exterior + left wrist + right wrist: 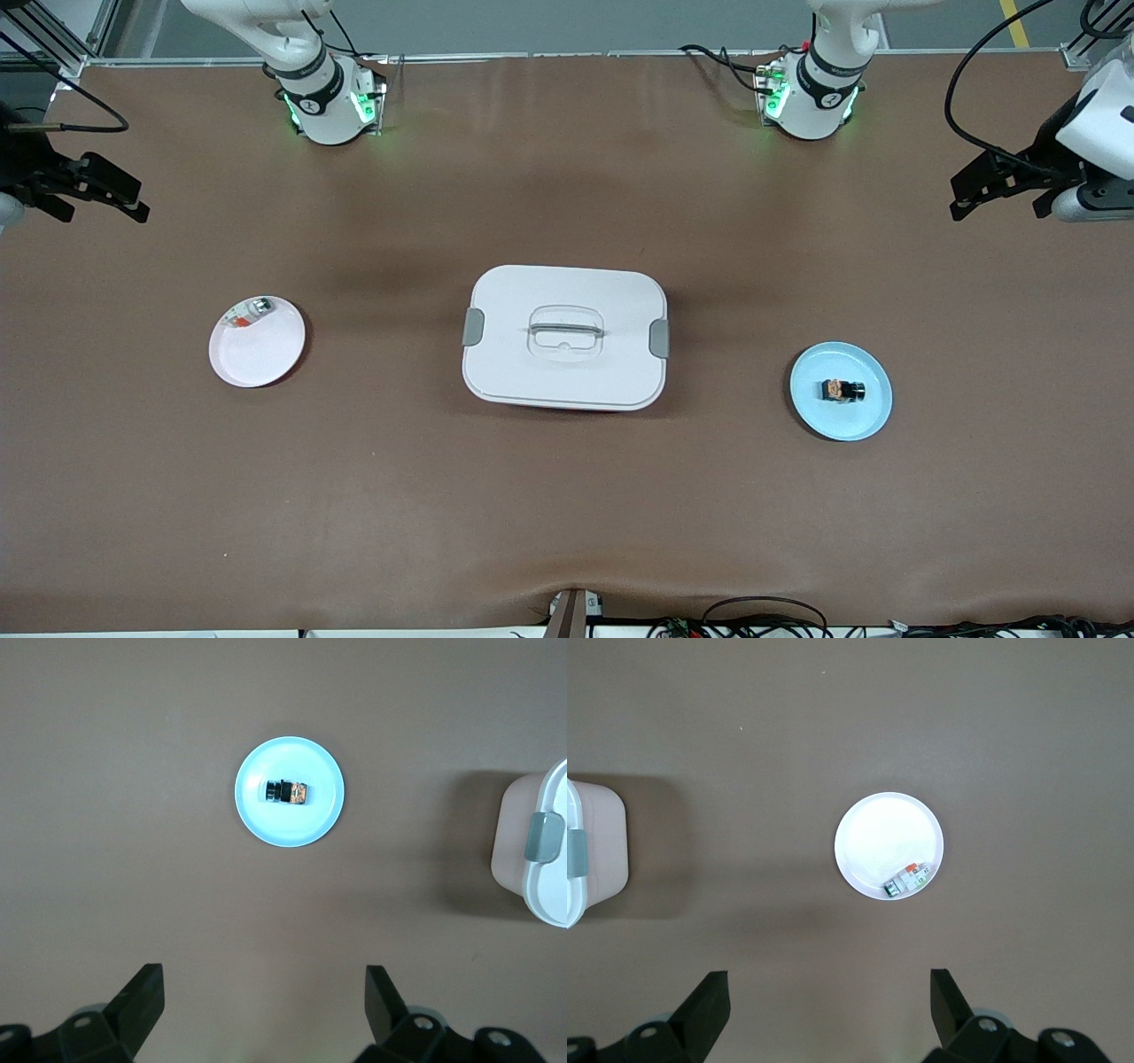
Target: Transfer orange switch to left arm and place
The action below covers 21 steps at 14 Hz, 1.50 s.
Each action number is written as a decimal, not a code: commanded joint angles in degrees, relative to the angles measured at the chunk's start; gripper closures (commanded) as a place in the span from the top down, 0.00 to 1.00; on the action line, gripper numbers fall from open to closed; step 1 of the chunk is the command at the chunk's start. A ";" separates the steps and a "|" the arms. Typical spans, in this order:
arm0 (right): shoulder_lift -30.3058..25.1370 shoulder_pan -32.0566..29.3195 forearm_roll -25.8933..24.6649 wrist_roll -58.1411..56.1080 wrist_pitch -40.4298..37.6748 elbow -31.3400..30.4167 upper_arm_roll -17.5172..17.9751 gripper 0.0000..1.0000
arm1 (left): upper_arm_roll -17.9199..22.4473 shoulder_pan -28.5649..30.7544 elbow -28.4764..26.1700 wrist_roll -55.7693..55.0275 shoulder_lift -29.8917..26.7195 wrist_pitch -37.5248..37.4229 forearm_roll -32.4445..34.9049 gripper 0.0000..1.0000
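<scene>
The orange switch (842, 390) (288, 791), a tiny black block with an orange face, lies on a light blue plate (864, 418) (292, 828) toward the left arm's end of the table. The white box (532, 372) (545, 877) (594, 850) with grey latches sits in the middle of the table. My left gripper (961, 201) (266, 992) hangs open and empty, high over the table's left-arm end, with the blue plate below it. My right gripper (137, 202) (830, 992) hangs open and empty over the right arm's end.
A pale pink plate (261, 354) (877, 837) lies toward the right arm's end, and a small clear-grey piece with red and green bits (252, 310) (908, 880) rests at its rim. Brown table surface surrounds the box and both plates.
</scene>
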 commanded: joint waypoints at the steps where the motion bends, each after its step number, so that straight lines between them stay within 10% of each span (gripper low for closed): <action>1: -0.17 -0.51 -0.42 0.51 -1.08 0.75 0.48 1.00 | 0.20 0.15 2.07 0.48 0.98 -0.05 0.83 1.00; 21: -0.08 -0.33 -0.51 0.60 -0.90 0.75 0.57 1.00 | 0.11 0.85 3.92 0.75 3.62 -0.84 0.92 1.00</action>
